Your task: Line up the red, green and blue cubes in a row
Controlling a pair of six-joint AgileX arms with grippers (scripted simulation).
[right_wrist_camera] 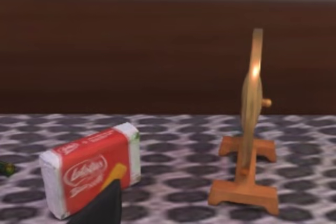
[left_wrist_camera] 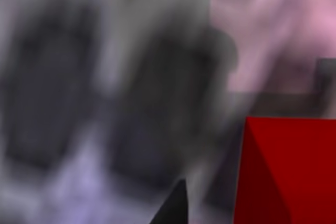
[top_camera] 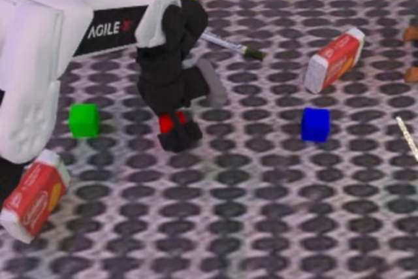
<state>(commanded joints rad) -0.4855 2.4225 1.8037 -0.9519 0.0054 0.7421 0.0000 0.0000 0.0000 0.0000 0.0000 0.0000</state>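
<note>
- The desk (top_camera: 274, 227) carries a purple dotted cloth.
- Left pincer (top_camera: 174, 124) grips the red cube (top_camera: 166, 123) between the green cube (top_camera: 83, 120) and blue cube (top_camera: 315, 124).
- The cubes look light, rigid and smooth; flat opposite faces suit gripping.
- Right pincer's state: cannot tell.

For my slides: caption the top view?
Left gripper down on the red cube, between the green cube and blue cube.

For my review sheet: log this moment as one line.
left gripper: shut on red cube, mid-table | green cube: to its left | blue cube: to its right | right arm: out of top view
</note>
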